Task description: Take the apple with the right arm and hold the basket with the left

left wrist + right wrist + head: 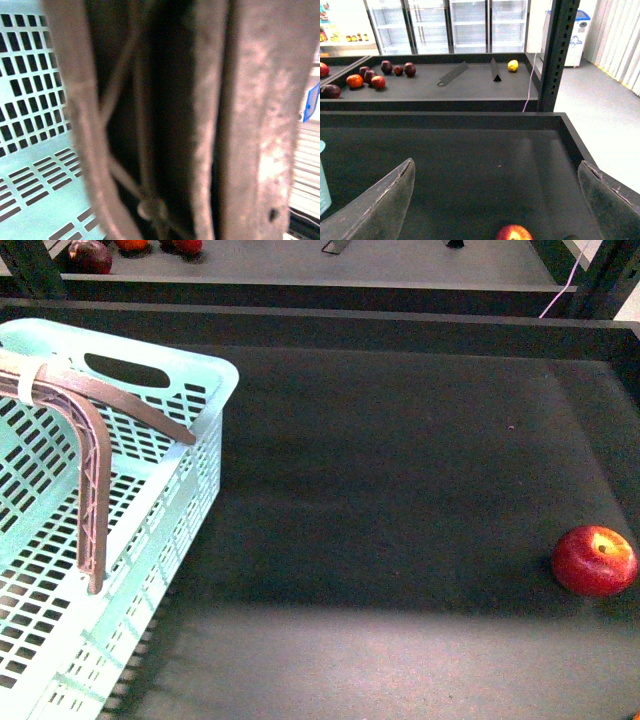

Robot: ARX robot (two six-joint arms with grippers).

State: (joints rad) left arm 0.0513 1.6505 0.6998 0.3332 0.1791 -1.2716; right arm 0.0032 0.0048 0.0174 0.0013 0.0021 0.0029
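- The right pincer (496,164) has its two fingers (375,207) spread wide apart, with nothing between them touching either one.
- One apple (514,233) shows in the right wrist view in the gap between those fingers, clear of both. It is cut off by the frame edge.
- In the front view the same apple (595,560) sits alone on the dark desk (400,460) at the robot's near right, its yellow patch facing up.
- The left pincer is not seen in any view, so I cannot tell whether it is apart or together.
- The left wrist view is filled by blurred brownish handles (260,125) against the aqua slotted wall.
- One basket (205,430) stands on the desk at the robot's left, well apart from the apple.
- Its two ribbed handles (95,490) are raised and meet at the left frame edge.
- On the next shelf back lie three fruits (90,254) at the front view's top edge.
- The right wrist view shows one yellow fruit (513,65) and two dark wedge pieces (452,74) there.
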